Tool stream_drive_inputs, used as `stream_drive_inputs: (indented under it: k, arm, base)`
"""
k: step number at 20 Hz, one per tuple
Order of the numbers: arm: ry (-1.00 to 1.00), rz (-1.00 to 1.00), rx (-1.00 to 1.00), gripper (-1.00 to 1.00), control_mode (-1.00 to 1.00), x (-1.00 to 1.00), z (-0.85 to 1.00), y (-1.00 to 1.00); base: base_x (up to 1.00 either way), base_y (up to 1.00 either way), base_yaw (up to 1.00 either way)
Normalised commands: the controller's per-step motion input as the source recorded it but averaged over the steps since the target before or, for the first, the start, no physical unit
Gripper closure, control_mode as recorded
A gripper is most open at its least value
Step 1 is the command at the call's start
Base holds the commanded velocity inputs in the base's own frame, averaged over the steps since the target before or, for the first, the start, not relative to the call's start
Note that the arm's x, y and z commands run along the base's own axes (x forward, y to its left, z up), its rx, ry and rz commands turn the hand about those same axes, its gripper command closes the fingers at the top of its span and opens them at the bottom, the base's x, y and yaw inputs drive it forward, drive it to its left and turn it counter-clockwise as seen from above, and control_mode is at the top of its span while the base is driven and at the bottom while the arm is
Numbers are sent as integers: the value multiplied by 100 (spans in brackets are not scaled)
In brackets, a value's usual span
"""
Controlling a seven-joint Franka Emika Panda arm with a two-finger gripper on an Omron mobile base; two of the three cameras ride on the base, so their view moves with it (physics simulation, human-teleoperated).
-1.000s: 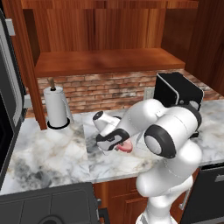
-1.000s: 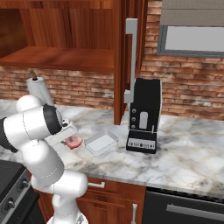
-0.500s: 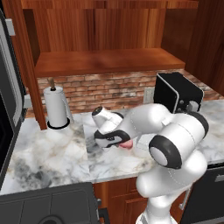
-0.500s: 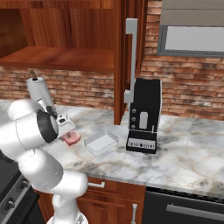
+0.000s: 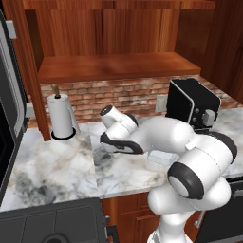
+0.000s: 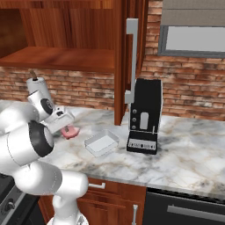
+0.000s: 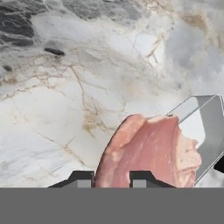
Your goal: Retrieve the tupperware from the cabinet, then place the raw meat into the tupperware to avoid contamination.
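Note:
My gripper (image 7: 111, 178) is shut on the raw meat (image 7: 148, 153), a pink-red slab that sticks out from between the two finger tips over the marble counter. In the hand view one corner of the translucent tupperware (image 7: 206, 131) lies just past the meat at the right. From the right base view, the gripper (image 6: 66, 124) holds the meat (image 6: 70, 131) low over the counter, a short way left of the empty tupperware (image 6: 102, 143). In the left base view the gripper (image 5: 110, 144) is left of the tupperware (image 5: 161, 157). The cabinet (image 6: 127, 57) stands open above.
A black coffee machine (image 6: 144, 116) stands right of the tupperware, under the open cabinet door. The white paper-towel roll (image 5: 60, 116) stands at the back left of the counter (image 5: 57, 166). A brick wall backs the counter, and a dark appliance flanks it at far left.
The hand has risen a little, carrying the meat with it. The arm's elbow has swung round toward the cameras. The tupperware has stayed put.

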Motion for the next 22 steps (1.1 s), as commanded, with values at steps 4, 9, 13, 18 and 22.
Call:
stream_drive_inputs:
  k: [4,9,13,18,22]
  arm:
    - [0,0,0,100,-100,-1,48,0]
    - [0,-2,-1,100,-100,-9,28,-5]
    - [0,-7,-1,100,-100,-14,13,-15]
    - [0,-9,0,100,-100,-8,5,-17]
    - [0,-10,0,100,-100,-1,5,-21]
  base:
    - [0,0,0]
    - [0,0,0]
    - [0,0,0]
    - [0,0,0]
    - [0,0,0]
